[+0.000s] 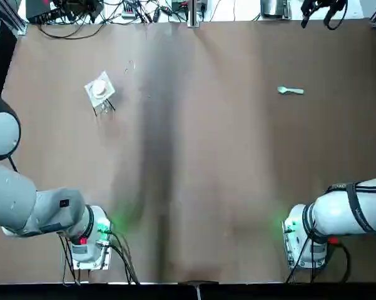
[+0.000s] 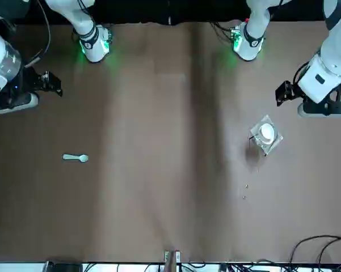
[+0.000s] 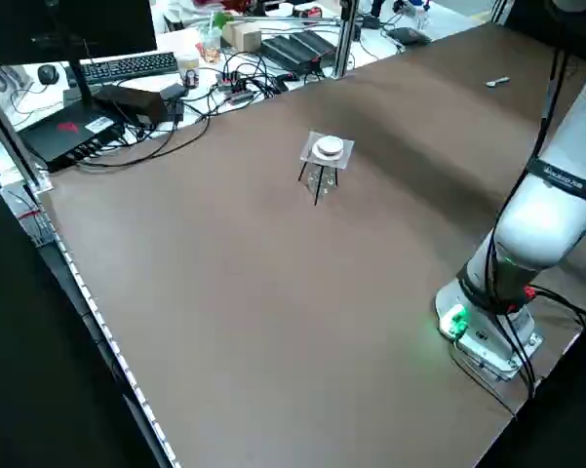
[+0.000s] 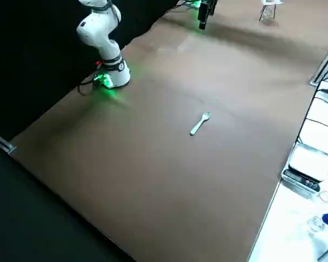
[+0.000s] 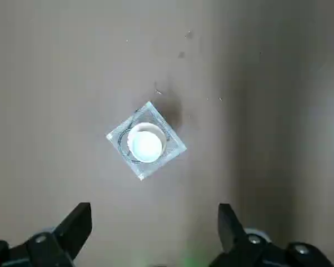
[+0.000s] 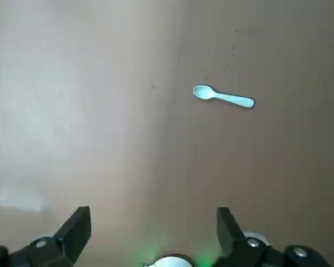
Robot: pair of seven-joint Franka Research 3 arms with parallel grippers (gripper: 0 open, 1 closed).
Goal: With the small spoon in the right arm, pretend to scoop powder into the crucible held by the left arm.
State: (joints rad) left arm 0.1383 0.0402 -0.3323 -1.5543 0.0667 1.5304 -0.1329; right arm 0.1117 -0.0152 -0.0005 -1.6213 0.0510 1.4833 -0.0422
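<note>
2 spread: left end effector [image 5: 154, 210], right end effector [image 6: 153, 211] | spoon [image 1: 291, 91], crucible [image 1: 101, 88] untouched

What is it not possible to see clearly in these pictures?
Crucible contents: left wrist view shows only plain white inside; elsewhere too small.
Spoon bowl, up or down: too small in every view.
Left arm: top view, partly cut off by the left edge.

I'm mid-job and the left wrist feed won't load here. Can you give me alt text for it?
A small white round crucible sits on a square wire-mesh stand on the brown table, with nothing touching it. The left gripper hovers above it, its two black fingers spread open and empty, well apart from the crucible.
</note>
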